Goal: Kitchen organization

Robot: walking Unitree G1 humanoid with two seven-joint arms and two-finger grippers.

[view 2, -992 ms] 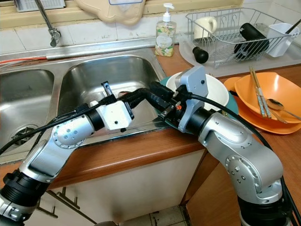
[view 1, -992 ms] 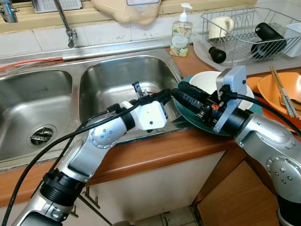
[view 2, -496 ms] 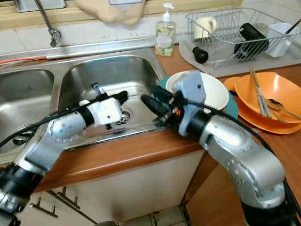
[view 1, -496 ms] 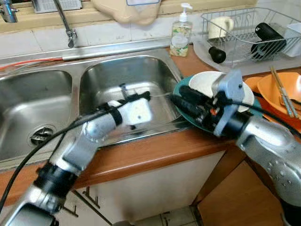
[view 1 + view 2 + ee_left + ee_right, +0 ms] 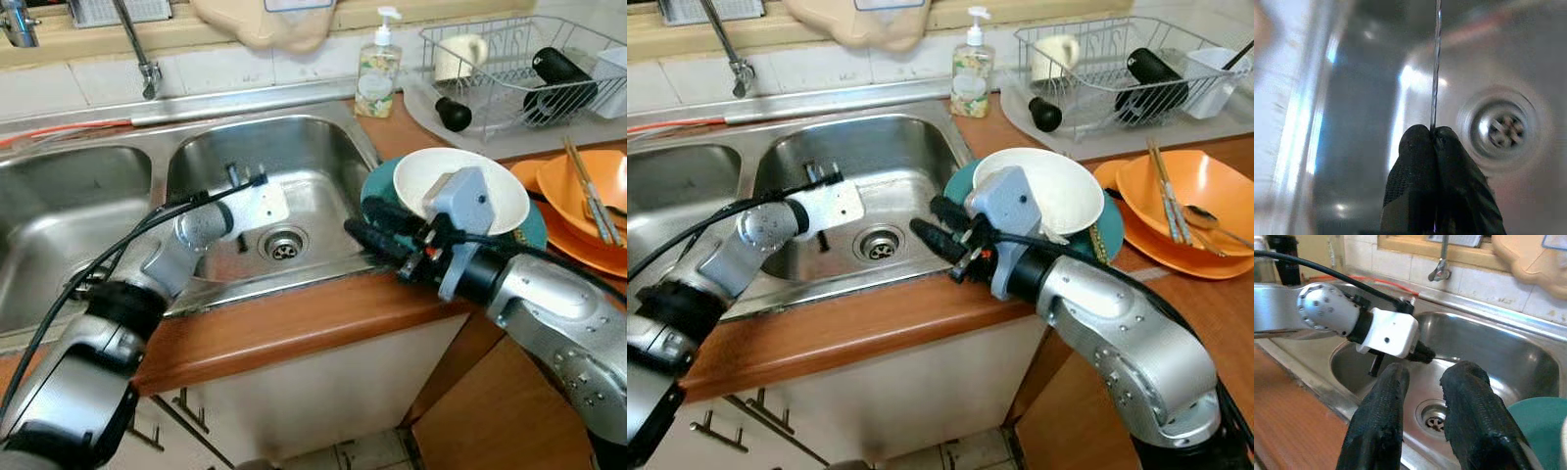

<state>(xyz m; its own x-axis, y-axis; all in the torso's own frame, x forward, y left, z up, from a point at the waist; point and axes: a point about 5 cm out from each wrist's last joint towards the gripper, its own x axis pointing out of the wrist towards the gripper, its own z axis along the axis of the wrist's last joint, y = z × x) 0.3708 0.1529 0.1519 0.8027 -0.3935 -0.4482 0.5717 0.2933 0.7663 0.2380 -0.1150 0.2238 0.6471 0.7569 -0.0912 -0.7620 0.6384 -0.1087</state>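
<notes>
Claws had separated: our left claw, pinching a thin metal rod, swung into the steel sink frame-centre; our open right claw stayed beside the teal plate.

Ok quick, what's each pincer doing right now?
Left pincer: shut on a thin rod, over the sink.
Right pincer: open, holding nothing.

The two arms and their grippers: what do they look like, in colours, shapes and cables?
Both arms are silver, rounded segments with black joint rings and screw dots. A black cable runs along each. The left gripper sits on a white boxy wrist block; the right gripper on a grey one. Fingers are long, black and textured.
</notes>
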